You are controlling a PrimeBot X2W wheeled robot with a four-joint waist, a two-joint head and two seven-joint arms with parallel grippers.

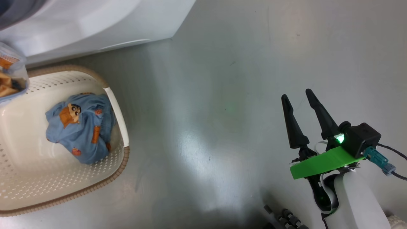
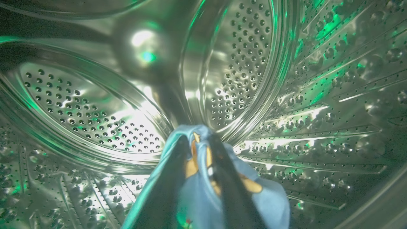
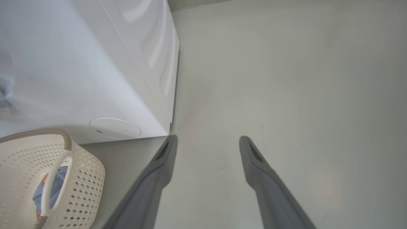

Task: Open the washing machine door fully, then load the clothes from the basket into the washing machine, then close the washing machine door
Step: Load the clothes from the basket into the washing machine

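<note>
My left gripper is inside the washing machine's steel perforated drum, its dark fingers shut on a light blue garment of the clothes that drapes around them. Another blue bundle with orange-brown figures lies in the cream basket, also seen through the basket's handle gap. The basket stands on the floor right in front of the white washing machine. My right gripper hangs open and empty over bare floor, well right of the basket. The door's clear window peeks in at the far left.
The washing machine's front corner and its round low hatch are just left of my right gripper. Grey floor stretches to the right. Part of the robot's base shows at the bottom edge.
</note>
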